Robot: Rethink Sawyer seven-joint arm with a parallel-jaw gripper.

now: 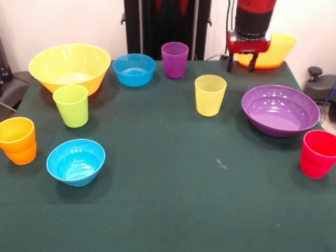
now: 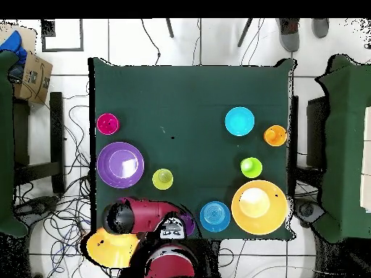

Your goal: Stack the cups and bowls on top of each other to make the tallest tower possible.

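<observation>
The gripper hangs open and empty at the far right, in front of a yellow-orange bowl, beyond the purple bowl.

Dark green tablecloth; cardboard box and loose cables on tiled floor

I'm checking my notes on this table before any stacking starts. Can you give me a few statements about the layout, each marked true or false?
1. The purple bowl holds the yellow cup. False: the cup stands beside it on the cloth.
2. The orange cup stands near a table edge. True.
3. The gripper holds the red cup. False: it hangs by the yellow-orange bowl, far from that cup.
4. Two blue bowls sit apart. True.
5. A tower is already built. False: nothing is stacked.
</observation>
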